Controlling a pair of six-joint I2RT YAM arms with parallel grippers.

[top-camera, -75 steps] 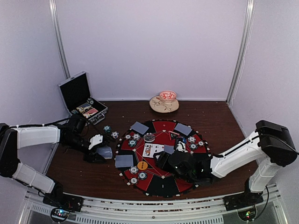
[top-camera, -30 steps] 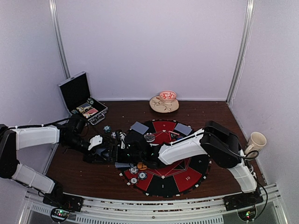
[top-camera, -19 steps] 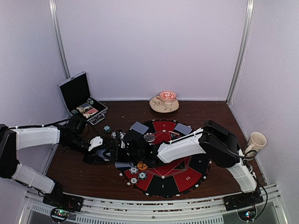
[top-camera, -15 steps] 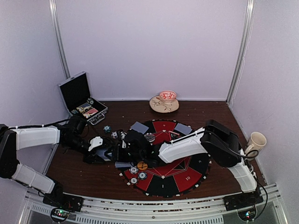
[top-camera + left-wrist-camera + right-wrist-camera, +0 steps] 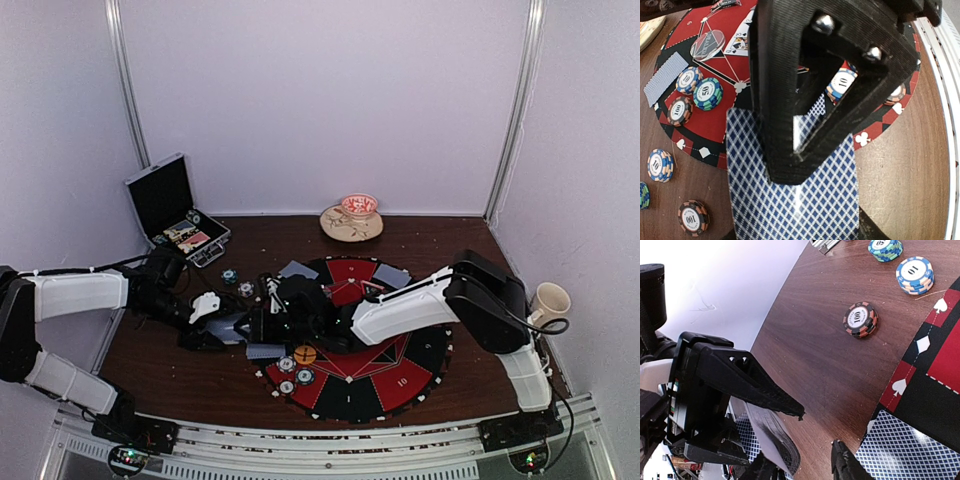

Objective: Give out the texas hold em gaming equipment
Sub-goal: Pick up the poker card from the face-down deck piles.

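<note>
Left gripper (image 5: 790, 172): your jaws are pinched on the cards (image 5: 795, 205), which sit blue-diamond backs up over the table (image 5: 900, 165), just off the mat (image 5: 715, 125).
Right gripper (image 5: 802, 471): your fingers (image 5: 844, 466) stand spread at the held cards. You can see the cards' edge between them.
Chips on table: a 100 chip (image 5: 861, 319), a 10 stack (image 5: 914, 275) and a teal stack (image 5: 885, 249) sit left of the mat.
Chips on mat: you have a 50 chip (image 5: 707, 93) among others near its left rim.
Loose card (image 5: 910, 445): it lies face down, overlapping the mat's edge.
Case (image 5: 175, 215): it stands open at far left, well apart from both grippers.
</note>
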